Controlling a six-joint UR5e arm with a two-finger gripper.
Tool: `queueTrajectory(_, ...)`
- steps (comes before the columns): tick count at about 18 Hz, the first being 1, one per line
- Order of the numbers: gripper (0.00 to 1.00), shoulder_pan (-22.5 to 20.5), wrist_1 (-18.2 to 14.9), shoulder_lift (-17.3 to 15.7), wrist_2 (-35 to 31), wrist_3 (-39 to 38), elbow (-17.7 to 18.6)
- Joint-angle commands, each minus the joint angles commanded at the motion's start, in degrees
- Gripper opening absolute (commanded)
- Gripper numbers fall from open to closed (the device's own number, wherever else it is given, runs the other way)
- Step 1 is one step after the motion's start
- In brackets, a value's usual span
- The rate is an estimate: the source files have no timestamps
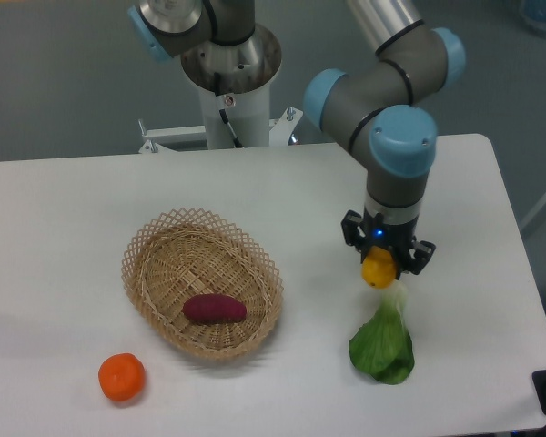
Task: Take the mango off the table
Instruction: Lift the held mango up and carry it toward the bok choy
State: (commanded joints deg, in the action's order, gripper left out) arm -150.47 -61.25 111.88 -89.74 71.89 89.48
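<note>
The mango (379, 269) shows as a yellow-orange rounded fruit under my gripper (383, 266), right of the basket and above the white table (64, 228). The gripper points straight down and its fingers are closed on the mango's sides; most of the fruit is in view between them. The mango looks lifted off the tabletop, just above the leafy green.
A wicker basket (146, 248) stands left of centre with a dark purple-red sweet potato (215, 309) inside. A round orange fruit (122, 377) lies near the front left. A leafy green vegetable (383, 345) lies just below the gripper. The robot base (229, 82) stands at the back.
</note>
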Motion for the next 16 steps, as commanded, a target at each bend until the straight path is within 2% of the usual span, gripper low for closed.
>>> queueTrajectory(5,0.58,0.00,-1.41,1.14,-0.17,0.09,-1.59)
queueTrajectory(9,0.58,0.17,-5.10,2.28,-1.67,0.53,-3.87)
queueTrajectory(16,0.58,0.26,-5.10,2.29,-1.93,0.53,-3.87)
